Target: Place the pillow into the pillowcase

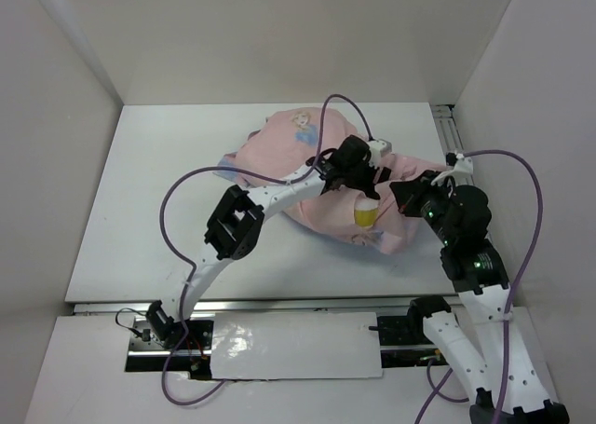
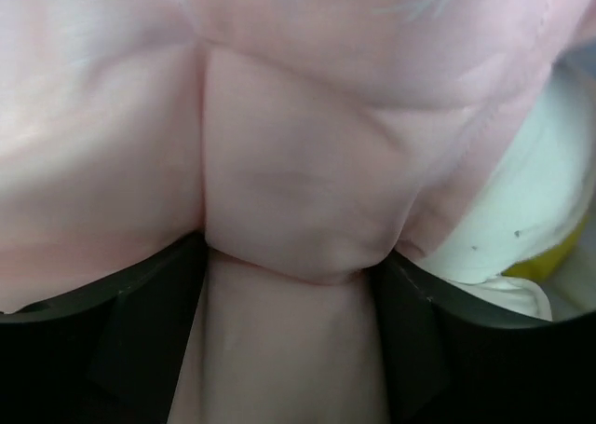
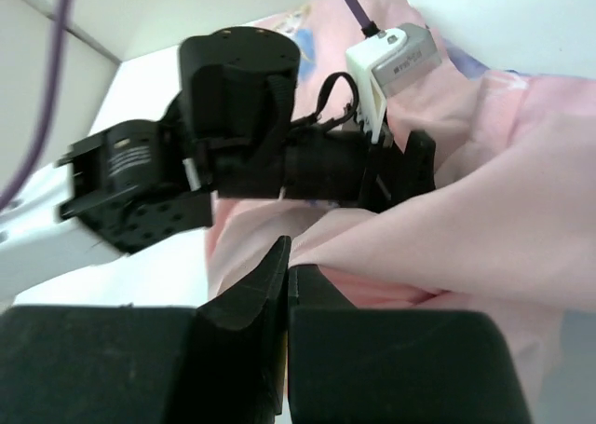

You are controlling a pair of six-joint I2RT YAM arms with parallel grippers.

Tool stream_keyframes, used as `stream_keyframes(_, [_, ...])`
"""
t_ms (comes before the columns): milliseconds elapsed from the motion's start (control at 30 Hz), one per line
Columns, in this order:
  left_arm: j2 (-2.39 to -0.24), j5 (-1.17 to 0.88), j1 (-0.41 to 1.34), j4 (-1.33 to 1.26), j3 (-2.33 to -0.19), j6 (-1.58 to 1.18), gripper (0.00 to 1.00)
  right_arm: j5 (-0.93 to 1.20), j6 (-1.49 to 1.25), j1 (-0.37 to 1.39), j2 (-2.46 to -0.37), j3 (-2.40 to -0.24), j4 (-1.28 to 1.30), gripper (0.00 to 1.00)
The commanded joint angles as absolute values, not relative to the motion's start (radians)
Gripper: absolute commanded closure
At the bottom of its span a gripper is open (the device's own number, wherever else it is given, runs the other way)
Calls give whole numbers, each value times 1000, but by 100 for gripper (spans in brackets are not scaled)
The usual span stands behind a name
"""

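On the table (image 1: 140, 210), bunched pale pink pillowcase (image 1: 279, 144), white pillow (image 2: 521, 200) peeking out

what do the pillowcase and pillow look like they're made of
Pillowcase: thin woven cloth, pale pink, matte with a faint sheen; it creases, bunches and shows stitching. Pillow: white cloth shell, likely soft filling, as it bulges plumply out of the opening.

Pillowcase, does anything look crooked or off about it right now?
Yes. The pillowcase lies bunched and wrinkled in a heap over the pillow. A yellow-edged corner of the pillow pokes out on the near side, so it is only partly covered.
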State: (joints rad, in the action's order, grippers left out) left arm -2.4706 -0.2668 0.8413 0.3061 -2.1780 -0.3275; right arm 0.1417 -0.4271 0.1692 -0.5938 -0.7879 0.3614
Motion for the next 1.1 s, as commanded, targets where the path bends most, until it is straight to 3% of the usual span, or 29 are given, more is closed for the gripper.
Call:
stream_keyframes(0, [-2606,-173,793,525,-2126,-377,19,208,-466,167,-545,-1003,63,100])
stream_keyframes(133, [-2583,50,773,613,-2126,-481,16,239,-457,167,-493,-1092,143,100])
stream_keyframes(333, [-2554,31,683,638,-2103,-545,15,115,-425,178,-405,-1033,242,100])
stream_keyframes(633, [-2171,-26,759,479,-1994,-448,7,81,-443,196,-453,-833,229,100])
stream_keyframes(733, [-1998,11,782,439,-1899,-437,6,66,-443,196,-471,-821,219,100])
stream_keyframes(933, [-1654,80,840,247,-1511,-480,6,55,-423,196,-482,-798,230,100])
stream_keyframes(1067, [-1481,222,876,247,-1349,-489,6,64,-423,196,-482,-788,227,100])
